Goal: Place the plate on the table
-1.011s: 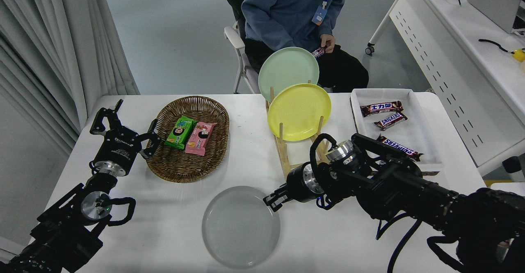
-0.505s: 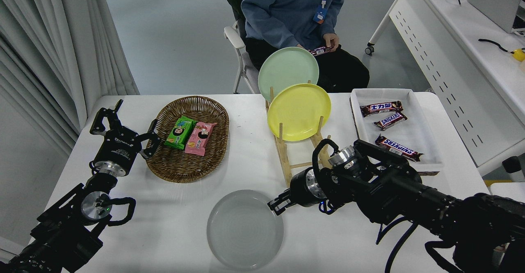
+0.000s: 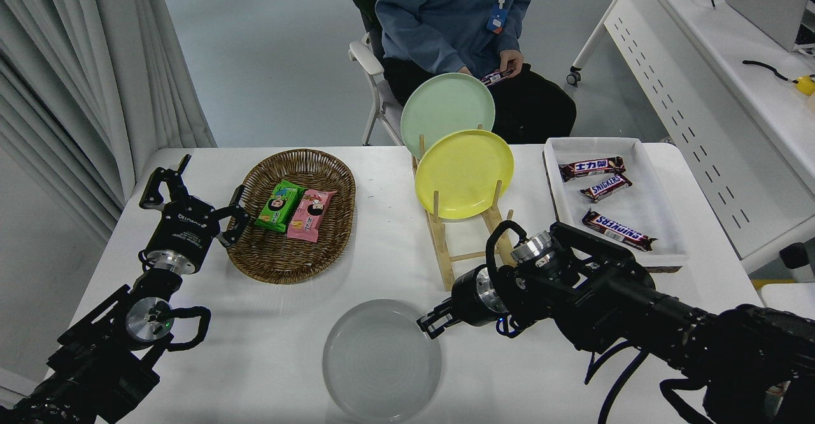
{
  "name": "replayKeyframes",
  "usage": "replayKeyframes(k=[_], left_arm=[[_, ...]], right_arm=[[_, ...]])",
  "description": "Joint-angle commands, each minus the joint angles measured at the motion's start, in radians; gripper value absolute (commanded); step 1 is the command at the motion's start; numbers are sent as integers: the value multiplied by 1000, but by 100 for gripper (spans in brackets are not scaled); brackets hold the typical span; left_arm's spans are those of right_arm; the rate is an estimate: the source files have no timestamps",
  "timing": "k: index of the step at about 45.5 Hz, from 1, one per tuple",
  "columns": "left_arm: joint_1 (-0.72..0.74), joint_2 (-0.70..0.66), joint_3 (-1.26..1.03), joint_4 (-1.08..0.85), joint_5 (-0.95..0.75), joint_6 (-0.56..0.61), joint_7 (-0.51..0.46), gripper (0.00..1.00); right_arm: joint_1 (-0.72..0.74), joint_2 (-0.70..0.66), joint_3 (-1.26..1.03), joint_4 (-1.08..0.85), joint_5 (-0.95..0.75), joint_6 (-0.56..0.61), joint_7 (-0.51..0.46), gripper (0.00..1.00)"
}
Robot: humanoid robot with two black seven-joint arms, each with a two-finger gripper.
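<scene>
The light grey plate (image 3: 381,360) lies flat or nearly flat on the white table (image 3: 395,246), near its front edge at the middle. My right gripper (image 3: 432,325) comes in from the lower right and is shut on the plate's upper right rim. I cannot tell whether the plate rests fully on the table. My left gripper (image 3: 200,204) is open and empty, parked at the left beside the wicker basket.
A wicker basket (image 3: 255,255) holds a green and a pink snack packet. A wooden rack (image 3: 446,265) holds a yellow plate (image 3: 463,172) and a pale green plate (image 3: 446,109). A white tray (image 3: 643,204) holds chocolate bars. A person (image 3: 446,16) sits at the far side.
My right gripper has moved a little to the right and towards the table's front edge, and the grey plate has moved with it. The left arm has not moved.
</scene>
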Motion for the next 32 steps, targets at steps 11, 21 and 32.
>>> replayKeyframes(k=[11,21,32], left_arm=[[0,0,0,1,0,1,0,100],[0,0,0,-1,0,1,0,100],[0,0,0,-1,0,-1,0,100]], right_arm=[[-1,0,7,1,-6,0,0,10],[3,0,-2,5,-18,0,0,38],[11,0,3,60,-86,0,-2,92]])
